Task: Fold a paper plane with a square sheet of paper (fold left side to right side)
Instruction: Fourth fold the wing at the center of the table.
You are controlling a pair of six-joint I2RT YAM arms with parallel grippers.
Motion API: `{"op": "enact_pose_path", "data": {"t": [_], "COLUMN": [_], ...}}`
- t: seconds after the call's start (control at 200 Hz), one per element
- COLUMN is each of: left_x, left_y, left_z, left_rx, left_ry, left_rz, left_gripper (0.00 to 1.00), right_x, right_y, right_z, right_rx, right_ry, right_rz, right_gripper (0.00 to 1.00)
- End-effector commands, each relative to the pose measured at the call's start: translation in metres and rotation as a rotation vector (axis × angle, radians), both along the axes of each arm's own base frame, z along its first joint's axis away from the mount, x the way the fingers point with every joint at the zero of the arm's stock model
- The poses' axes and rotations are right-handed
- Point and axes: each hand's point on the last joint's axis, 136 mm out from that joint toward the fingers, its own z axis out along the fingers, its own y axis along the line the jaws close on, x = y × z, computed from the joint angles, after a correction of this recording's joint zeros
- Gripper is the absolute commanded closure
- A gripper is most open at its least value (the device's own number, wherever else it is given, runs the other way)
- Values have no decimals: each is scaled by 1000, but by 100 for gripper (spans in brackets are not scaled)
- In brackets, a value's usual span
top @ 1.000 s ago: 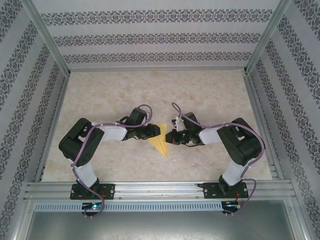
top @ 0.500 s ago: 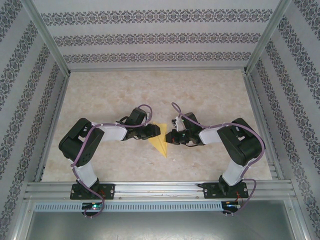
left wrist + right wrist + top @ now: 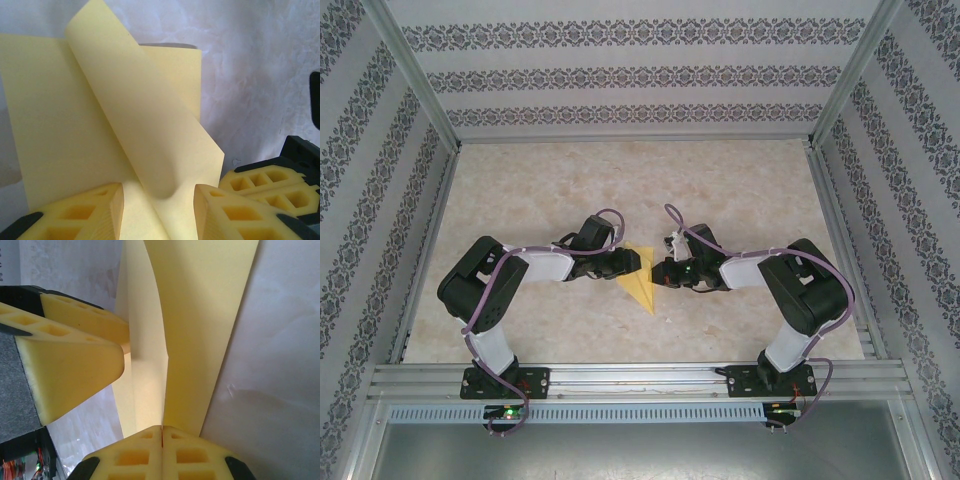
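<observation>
The yellow paper plane lies near the middle of the marbled table, a narrow dart whose sharp tip aims toward 5 o'clock in the top view and whose wide end sits toward 11 o'clock. It is not flat. In the left wrist view one long flap rises off the lower layer and curls over. In the right wrist view the paper plane stands up in two panels that meet at a centre crease.

The left gripper reaches in from 9 o'clock of the paper. Seen from its own camera, the left gripper has its foam pads well apart, with the raised flap bowed across the gap between them. Whether the pads are squeezing that flap or merely flanking it, I cannot tell.

The right gripper comes in from 3 o'clock, close to the left one. The right gripper is clenched, pad against pad, its tips right at the foot of the crease. Whether any paper is caught in the seam is hidden.
</observation>
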Motion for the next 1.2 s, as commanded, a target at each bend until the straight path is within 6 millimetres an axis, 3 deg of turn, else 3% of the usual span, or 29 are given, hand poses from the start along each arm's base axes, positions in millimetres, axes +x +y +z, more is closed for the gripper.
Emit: {"op": "enact_pose_path", "data": {"t": [0.0, 0.345, 0.5, 0.954, 1.194], "left_x": [-12, -12, -11, -1, -1], "left_y": [10, 9, 8, 0, -8], "left_z": [-21, -21, -17, 33, 41], "left_rx": [76, 73, 64, -9, -42], "left_ry": [62, 62, 55, -53, -49], "left_rz": [11, 10, 7, 1, -29], "left_gripper": [58, 58, 53, 52, 57], "right_x": [-4, -5, -8, -20, -18], "right_y": [-3, -5, -8, -23, -18], "right_z": [-10, -25, -34, -62, -61], "right_rx": [-34, -72, -98, -207, -186], "right_ry": [11, 37, 58, 132, 131], "right_rz": [4, 8, 7, -15, -17], "right_gripper": [100, 100, 100, 100, 100]}}
